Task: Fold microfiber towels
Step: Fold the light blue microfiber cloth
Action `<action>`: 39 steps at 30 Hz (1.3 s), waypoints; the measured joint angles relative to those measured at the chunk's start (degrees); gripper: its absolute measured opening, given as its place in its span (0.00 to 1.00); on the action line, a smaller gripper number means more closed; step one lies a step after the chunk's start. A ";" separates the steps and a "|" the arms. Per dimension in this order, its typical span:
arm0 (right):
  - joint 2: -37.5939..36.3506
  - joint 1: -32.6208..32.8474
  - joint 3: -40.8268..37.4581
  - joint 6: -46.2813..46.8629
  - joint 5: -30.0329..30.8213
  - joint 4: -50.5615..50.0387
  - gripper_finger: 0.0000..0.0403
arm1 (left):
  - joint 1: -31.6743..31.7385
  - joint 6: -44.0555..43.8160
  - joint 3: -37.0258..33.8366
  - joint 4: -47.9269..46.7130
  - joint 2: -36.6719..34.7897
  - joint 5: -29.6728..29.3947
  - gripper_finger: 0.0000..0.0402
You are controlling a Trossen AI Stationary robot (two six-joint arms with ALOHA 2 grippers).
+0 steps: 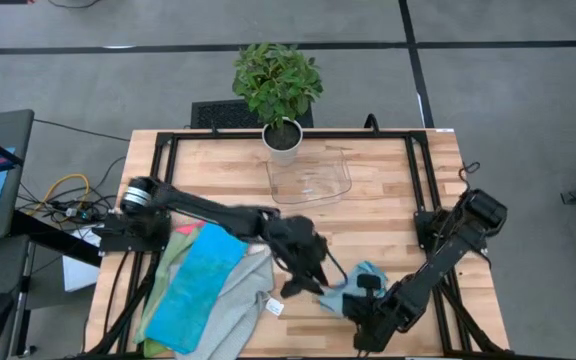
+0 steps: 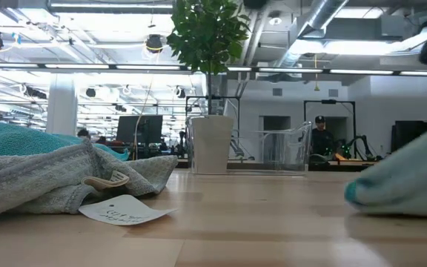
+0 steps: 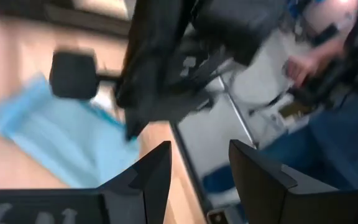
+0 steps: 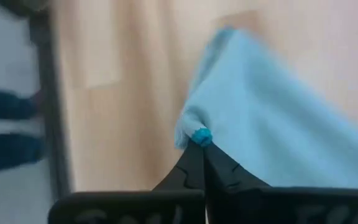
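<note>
Wooden table (image 1: 388,215): right claw (image 4: 199,144) pinching towel (image 4: 278,118) corner.

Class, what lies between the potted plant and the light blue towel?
High view: the clear plastic tray, then bare wood, lies between the potted plant and the light blue towel.

— Where do your cameras sit?

— One hangs above and looks straight down on the whole table (image 1: 388,205), both my arms in it. Another sits at table-top height, facing level across the wood toward the potted plant (image 2: 210,81) at the far edge and the room behind.

— And the wrists?

— Each looks forward past my own fingers. My right wrist is very close to the light blue towel (image 4: 291,112) near the table's front edge; my left wrist sees that same towel (image 3: 61,140) from farther off. The overhead view shares it too (image 1: 353,290).
</note>
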 joint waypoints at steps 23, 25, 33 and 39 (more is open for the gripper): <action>-26.52 -22.07 -6.69 -10.48 6.41 -0.33 0.01 | -4.73 1.69 0.03 -18.11 -17.91 -20.27 0.38; -29.38 -22.02 -6.69 -9.47 6.96 -3.51 0.01 | -5.49 1.95 0.03 -18.33 -17.93 -21.91 0.38; -36.98 -23.39 -6.69 -2.01 9.71 -25.68 0.01 | -6.36 3.88 0.01 -19.86 -17.91 -26.41 0.38; -43.60 -24.67 -6.12 3.49 15.14 -35.68 0.01 | -6.32 4.34 0.01 -21.97 -17.89 -27.86 0.38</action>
